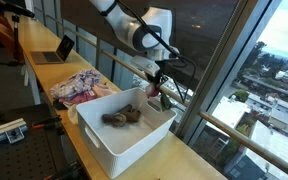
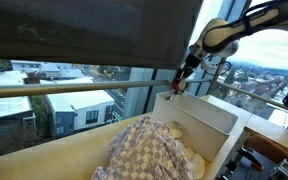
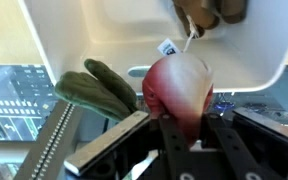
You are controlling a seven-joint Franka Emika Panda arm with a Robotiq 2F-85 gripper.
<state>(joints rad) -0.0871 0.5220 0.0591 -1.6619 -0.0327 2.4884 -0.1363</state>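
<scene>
Pinching red plush toy (image 3: 180,88) between gripper (image 3: 181,122) fingers, green leaves (image 3: 99,88) sticking out sideways. Held up just outside rim of white bin (image 1: 96,137), window side. Brown stuffed toy (image 1: 122,117) inside bin; checkered cloth (image 1: 84,87) beside it on table.

White arm (image 1: 152,22), black joints, black metal end effector (image 1: 159,81)

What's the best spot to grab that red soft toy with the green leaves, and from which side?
Probably the plump body of the red soft toy, squeezed across its width, coming from a side that leaves the green leaves sticking out clear. The body is round and full enough to pinch; the leaves look thin and limp. The tool grips it that way.
</scene>
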